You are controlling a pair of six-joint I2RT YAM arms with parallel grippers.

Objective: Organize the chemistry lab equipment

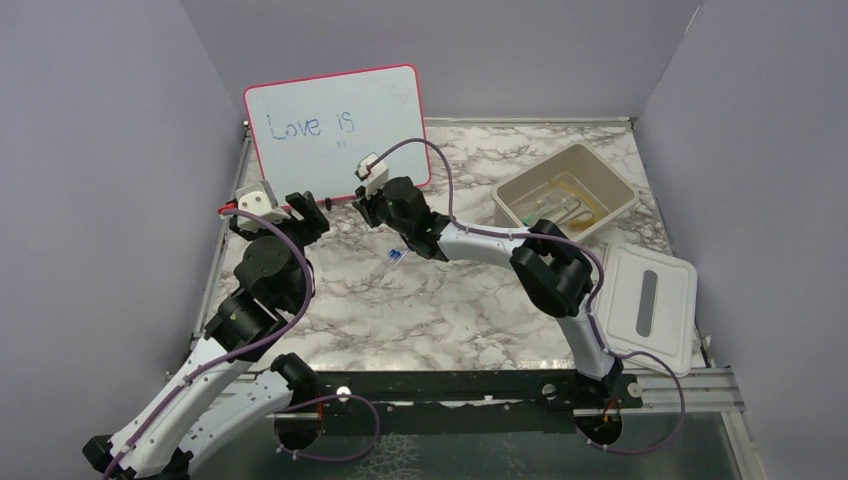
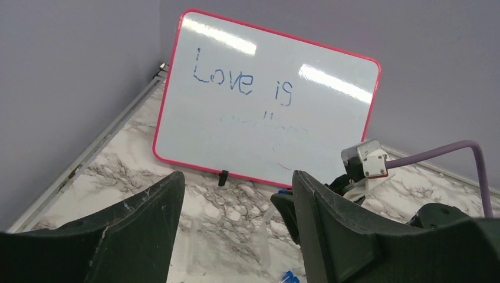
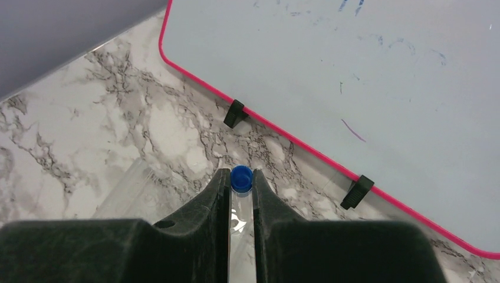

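Note:
My right gripper [image 3: 241, 191] is shut on a clear tube with a blue cap [image 3: 241, 178], held just above the marble table in front of the whiteboard. In the top view this gripper [image 1: 363, 210] is at the whiteboard's lower right corner. My left gripper [image 2: 236, 230] is open and empty, its jaws wide apart, close to the left of the right gripper [image 2: 289, 212]; in the top view it [image 1: 306, 212] is below the whiteboard. Two more blue-capped pieces [image 1: 395, 258] lie on the table near the middle; their caps [image 2: 289, 277] also show in the left wrist view.
The pink-framed whiteboard [image 1: 340, 125] stands at the back left on black clips. A beige tub [image 1: 610, 180] at the back right holds tubes and an amber hose; its lid [image 1: 648, 305] lies at the right. A flat clear plastic piece [image 3: 124, 188] lies under the grippers.

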